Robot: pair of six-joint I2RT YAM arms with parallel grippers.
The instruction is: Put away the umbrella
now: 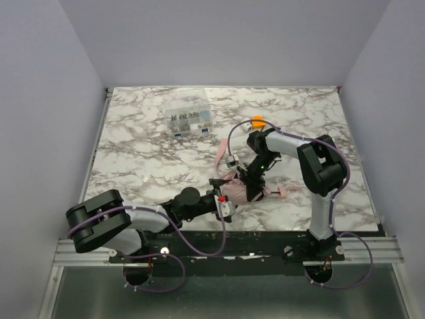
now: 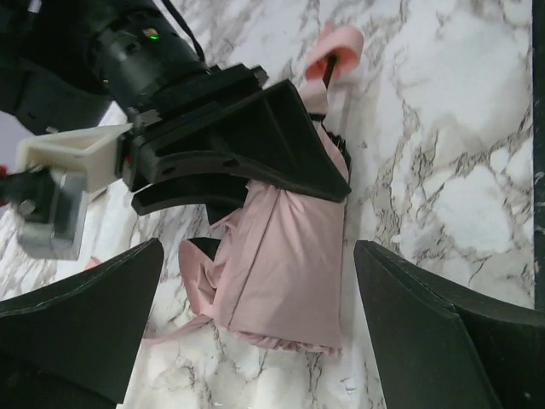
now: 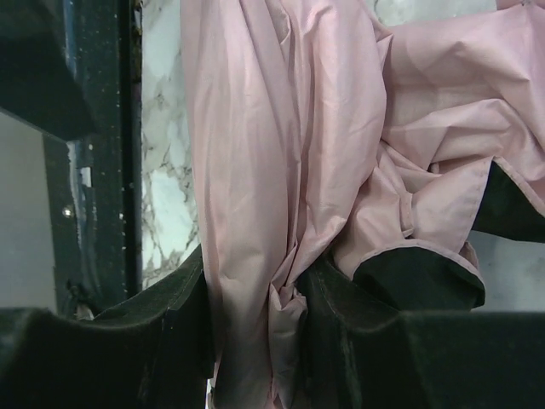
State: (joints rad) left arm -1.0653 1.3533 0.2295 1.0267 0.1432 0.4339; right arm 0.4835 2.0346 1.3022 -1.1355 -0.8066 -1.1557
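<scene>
While right gripper (image 3: 255, 319) pinches umbrella (image 2: 281, 256), left gripper (image 2: 255, 294) gapes astride it; parts box (image 1: 189, 121), orange gadget (image 1: 257, 121) well apart.

I count two tools of my own: one left tool (image 2: 258, 251) and one right tool (image 3: 255, 307). There is one umbrella (image 1: 234, 191). Beyond it I count one clear parts box (image 1: 189, 121) and one orange-and-white gadget (image 1: 257, 121), both on one marble bench (image 1: 146, 166).

Left arm (image 1: 133, 222) low, jaws wide apart; right arm (image 1: 322, 166) bent, jaws seemingly pinched.
</scene>
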